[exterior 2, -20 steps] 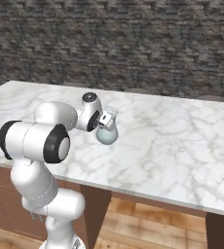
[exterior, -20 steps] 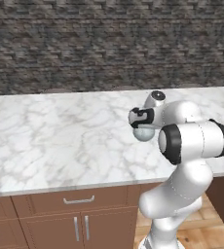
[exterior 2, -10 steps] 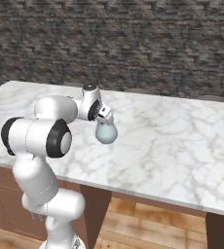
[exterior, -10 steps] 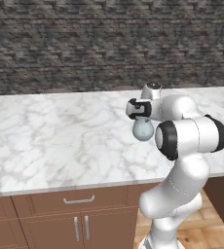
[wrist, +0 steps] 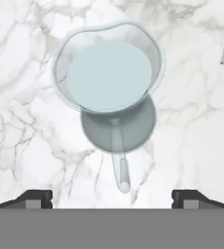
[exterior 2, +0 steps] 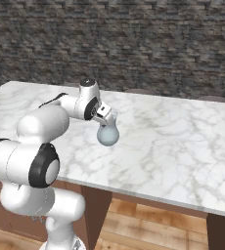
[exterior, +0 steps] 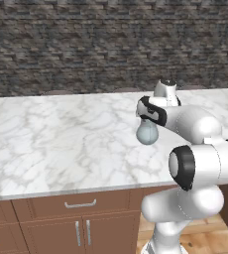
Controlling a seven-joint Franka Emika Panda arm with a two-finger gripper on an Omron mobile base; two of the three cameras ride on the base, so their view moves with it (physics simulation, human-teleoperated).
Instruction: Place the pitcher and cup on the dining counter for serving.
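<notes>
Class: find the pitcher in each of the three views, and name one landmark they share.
Left base view: pitcher right of centre, on the counter, below the end effector.
Right base view: pitcher left of centre, on the counter.
Hand view: pitcher upper centre, seen from above.
Shared landmark: the grey-veined marble counter.

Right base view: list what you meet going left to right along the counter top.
Bare marble of the dining counter → white arm reaching over it → gripper → pitcher standing on the slab just below the gripper → long bare stretch of marble out to the right edge.
</notes>
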